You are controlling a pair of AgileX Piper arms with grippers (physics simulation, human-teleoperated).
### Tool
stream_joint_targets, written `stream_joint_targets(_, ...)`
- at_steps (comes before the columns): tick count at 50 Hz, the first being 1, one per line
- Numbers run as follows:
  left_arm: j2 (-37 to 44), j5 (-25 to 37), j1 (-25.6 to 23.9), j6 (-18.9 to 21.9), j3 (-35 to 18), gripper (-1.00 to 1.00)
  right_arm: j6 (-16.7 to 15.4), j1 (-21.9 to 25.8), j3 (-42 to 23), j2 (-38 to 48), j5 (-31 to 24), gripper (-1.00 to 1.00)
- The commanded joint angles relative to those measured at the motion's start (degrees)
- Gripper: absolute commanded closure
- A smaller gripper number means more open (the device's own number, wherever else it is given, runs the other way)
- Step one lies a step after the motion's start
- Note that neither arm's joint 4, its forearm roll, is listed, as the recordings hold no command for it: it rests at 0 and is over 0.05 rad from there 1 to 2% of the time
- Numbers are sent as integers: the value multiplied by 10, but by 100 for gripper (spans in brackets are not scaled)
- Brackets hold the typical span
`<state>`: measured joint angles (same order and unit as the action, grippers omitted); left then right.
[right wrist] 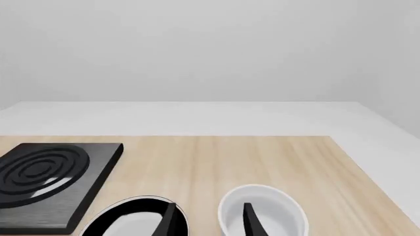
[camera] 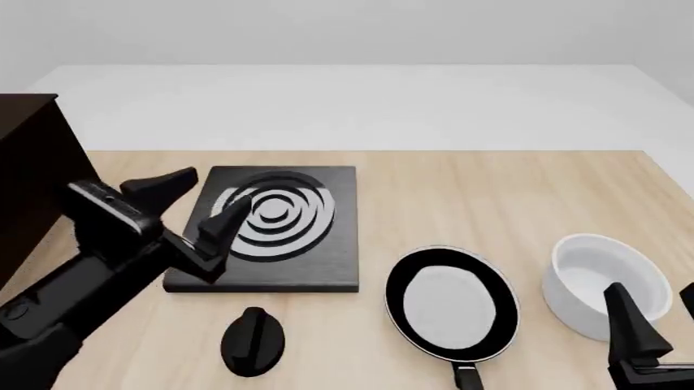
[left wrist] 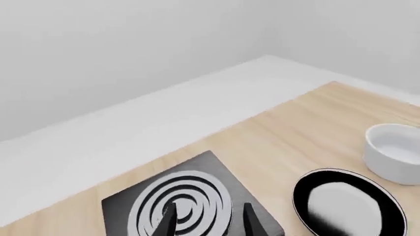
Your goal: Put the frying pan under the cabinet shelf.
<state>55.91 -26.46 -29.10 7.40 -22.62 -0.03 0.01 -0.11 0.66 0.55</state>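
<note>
The frying pan (camera: 450, 302), black with a light grey bottom, lies flat on the wooden table at front right, its short handle (camera: 466, 375) pointing toward me. The dark brown cabinet shelf (camera: 28, 179) stands at the far left edge. My left gripper (camera: 201, 203) hovers open over the near left corner of the ringed slab, holding nothing. My right gripper (camera: 659, 321) is open and empty at the front right, just in front of the white bowl. The left wrist view shows the pan (left wrist: 345, 204) off to the side of the left gripper (left wrist: 210, 223). In the right wrist view the pan (right wrist: 131, 221) lies beside the right gripper (right wrist: 211, 221).
A flat black slab with grey rings (camera: 271, 223) lies between cabinet and pan. A white round bowl (camera: 602, 284) sits right of the pan. A small black knob-like object (camera: 253, 341) rests near the front edge, left of the pan.
</note>
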Motion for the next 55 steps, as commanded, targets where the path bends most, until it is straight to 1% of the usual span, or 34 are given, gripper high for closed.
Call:
stream_joint_targets(1, 94, -44, -101, 54, -38, -100, 0, 0, 0, -1, -1, -100)
stream_joint_targets(2, 110, -49, -105, 61, -43, -100, 0, 0, 0, 0, 0, -100)
stream_joint_targets(6, 127, -61, -131, 81, -50, -100, 0, 0, 0, -1, -1, -100)
stream_joint_targets(8, 143, -63, -129, 85, -59, -100, 0, 0, 0, -1, -1, -100)
stream_joint_targets(9, 141, -70, -149, 101, -53, -100, 0, 0, 0, 0, 0, -100)
stream_joint_targets(14, 162, -73, -168, 123, -63, -100, 0, 0, 0, -1, -1, -100)
stream_joint_targets(15, 173, -76, -166, 121, -70, -100, 0, 0, 0, -1, -1, -100)
stream_joint_targets(17, 179, -77, -180, 136, -71, -100, 0, 0, 0, -2, -2, -100)
stream_joint_targets(20, 190, -86, -185, 147, -78, -100, 0, 0, 0, -3, -3, -100)
stream_joint_targets(22, 192, -108, -200, 170, -69, -100, 0, 0, 0, -2, -2, -100)
stream_joint_targets(23, 204, -119, -210, 189, -66, -100, 0, 0, 0, -1, -1, -100)
stream_joint_targets(25, 215, -120, -213, 184, -73, -100, 0, 0, 0, -1, -1, -100)
stream_joint_targets(27, 229, -129, -229, 199, -73, -100, 0, 0, 0, -1, -1, -100)
stream_joint_targets(28, 235, -131, -231, 200, -74, -100, 0, 0, 0, -1, -1, -100)
stream_joint_targets(29, 250, -142, -247, 219, -72, -100, 0, 0, 0, -1, -1, -100)
stream_joint_targets(32, 265, -145, -257, 221, -77, -100, 0, 0, 0, 0, -1, -100)
stream_joint_targets(33, 282, -150, -271, 231, -78, -100, 0, 0, 0, -1, -2, -100)
stream_joint_targets(35, 292, -153, -281, 236, -80, -100, 0, 0, 0, -1, -1, -100)
stream_joint_targets(37, 302, -154, -279, 241, -86, -100, 0, 0, 0, 1, 0, -100)
stream_joint_targets(40, 320, -157, -287, 264, -89, -100, 0, 0, 0, 2, 2, -100)
stream_joint_targets(43, 345, -181, -297, 308, -82, -100, 0, 0, 0, 2, 1, -100)
stream_joint_targets(49, 382, -206, -306, 352, -79, -100, 0, 0, 0, 2, 2, -100)
stream_joint_targets(51, 397, -220, -312, 376, -76, -100, 0, 0, 0, 2, 2, -100)
stream_joint_targets(55, 415, -229, -319, 393, -77, -100, 0, 0, 0, 2, 2, -100)
